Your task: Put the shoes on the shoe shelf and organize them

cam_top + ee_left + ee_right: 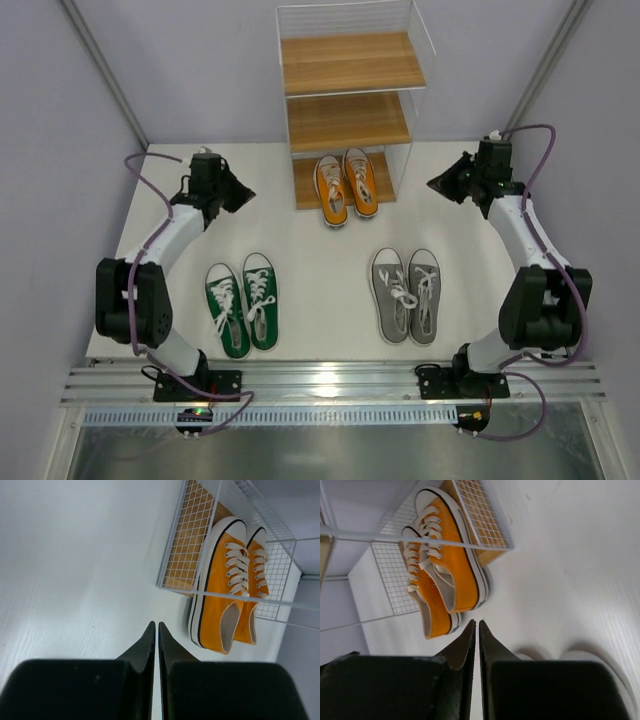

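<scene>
Top external: orange canvas lace-up sneaker pair (346, 186) has its toes on the bottom board of the wood-and-white-wire shoe shelf (350, 62), heels overhanging; green pair (242, 305) and grey pair (406, 294) sit on the white table (300, 230) near my bases
Grippers: left gripper (243, 195) and right gripper (437, 184) both pinched closed, empty, flanking the orange pair
Risk: I could snag the wire frame or shove the light shelf
Room: bare table either side of the shelf; shelf walls tight
</scene>
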### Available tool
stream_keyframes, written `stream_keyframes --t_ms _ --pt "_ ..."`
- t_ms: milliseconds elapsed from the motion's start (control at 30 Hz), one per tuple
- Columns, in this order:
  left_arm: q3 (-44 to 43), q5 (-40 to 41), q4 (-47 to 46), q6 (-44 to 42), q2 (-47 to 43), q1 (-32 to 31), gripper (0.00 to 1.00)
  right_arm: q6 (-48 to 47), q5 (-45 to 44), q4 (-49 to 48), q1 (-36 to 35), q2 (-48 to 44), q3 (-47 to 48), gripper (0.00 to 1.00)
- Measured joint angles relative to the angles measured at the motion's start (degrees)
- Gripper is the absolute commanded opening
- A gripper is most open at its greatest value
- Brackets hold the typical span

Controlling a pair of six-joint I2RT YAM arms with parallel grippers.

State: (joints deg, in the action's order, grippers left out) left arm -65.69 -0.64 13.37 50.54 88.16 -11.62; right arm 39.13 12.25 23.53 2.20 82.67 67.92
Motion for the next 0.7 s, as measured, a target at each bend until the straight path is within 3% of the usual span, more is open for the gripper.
stream_keyframes --t_ms 167,300,500,700 --pt "-7.4 -13.8 -4.9 5.2 13.6 6.2 0.0 4.7 10.3 -9.1 2.9 17.2 12.0 0.04" --pt "-18.1 -21.9 -6.4 8.2 26.7 8.3 0.0 6.3 13.0 -10.6 3.5 29.5 23.4 0.04" --pt "-34.8 -27.9 -5.5 10.9 42.4 8.5 0.0 7.5 14.2 -8.7 3.5 45.7 40.7 0.04" --pt "-42.6 -29.4 -0.3 10.4 49.2 8.1 0.0 7.7 14.6 -5.0 3.4 53.3 42.8 0.04"
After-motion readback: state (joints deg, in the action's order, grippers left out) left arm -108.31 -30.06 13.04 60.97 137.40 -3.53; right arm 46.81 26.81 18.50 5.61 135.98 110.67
